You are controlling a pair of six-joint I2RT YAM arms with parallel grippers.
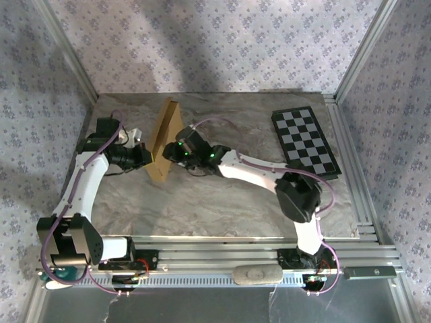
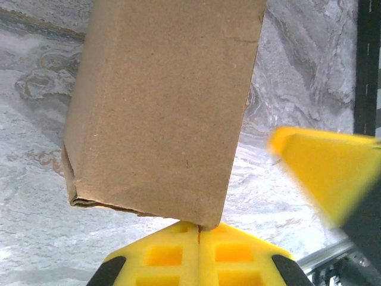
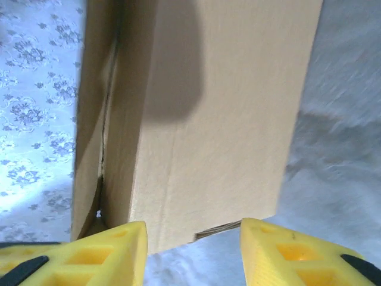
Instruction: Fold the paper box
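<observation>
Top external view: from the near edge both arms reach in to mid-worktop [image 1: 222,202] and meet at the paper box [image 1: 165,138]. It is held clear of the table, tall and thin, tilted a little, left of centre.

The left gripper [image 1: 146,160] is on the box's left side, well above the table. In the left wrist view its fingers [image 2: 172,253] are pressed fully together, and the bottom corner of the box [image 2: 161,107] runs into the seam between them, so it looks like a pinch on that corner.

The right gripper [image 1: 171,152] is on the opposite face. In the right wrist view its fingers [image 3: 280,247] stand partly apart with the box [image 3: 220,119] just beyond them. No hold that I can see.

Handling, my read: light, stiff corrugated card with a dry matte face, so it grips fine. It will tip or twist easily with only one corner pinched, and hard pinches will crease it. A loose flap seam shows down the left side in the right wrist view. Best taken by an edge or flap near a fold line, not the flat face.

Farther right, well apart, a checkerboard [image 1: 305,141] lies flat.
</observation>
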